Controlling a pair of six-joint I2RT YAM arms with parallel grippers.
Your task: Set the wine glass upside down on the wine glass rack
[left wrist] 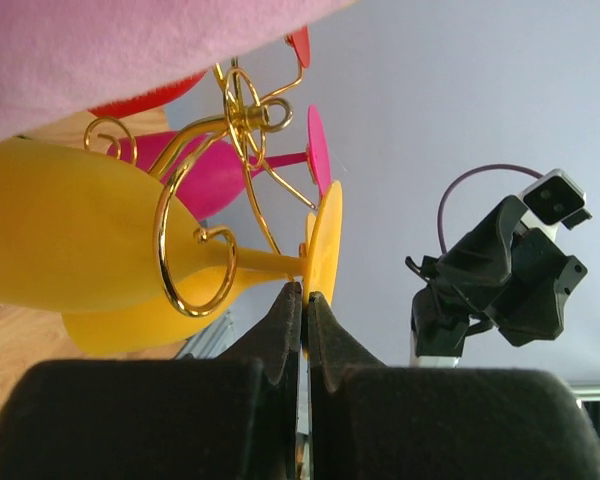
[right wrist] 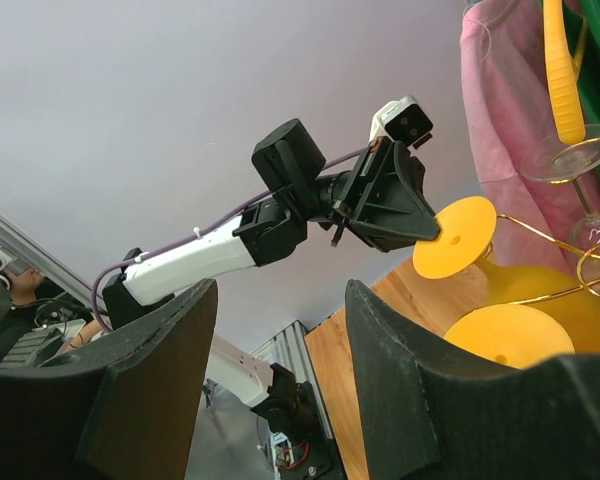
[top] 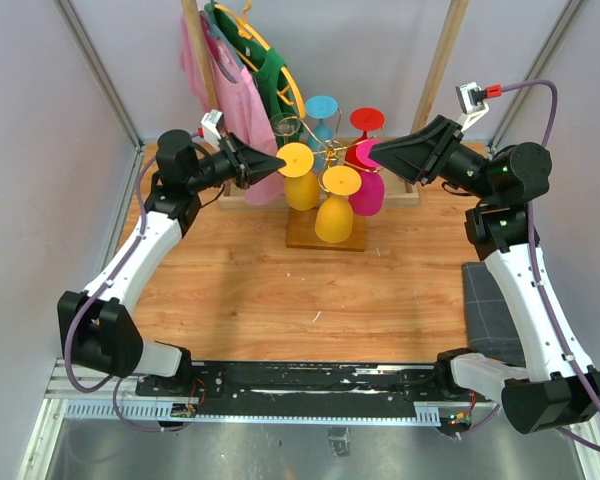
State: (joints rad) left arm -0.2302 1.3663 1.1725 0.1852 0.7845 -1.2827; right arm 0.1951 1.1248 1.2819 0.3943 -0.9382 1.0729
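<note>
Yellow wine glass (top: 300, 180), inverted, gold rack (top: 302, 238)

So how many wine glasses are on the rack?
6: left yellow glass, front yellow glass, magenta glass right, red glass behind it, blue glass at back, clear glass back-left. More may be hidden.

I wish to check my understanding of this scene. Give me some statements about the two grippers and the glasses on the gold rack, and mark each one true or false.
1. The left gripper is shut on the foot of a yellow wine glass. True.
2. The right gripper holds a glass. False: its jaws stand open and hold nothing.
3. A second yellow glass hangs upside down on the wine glass rack. True.
4. The rack lies on its side. False: it stands upright on the table.
</note>
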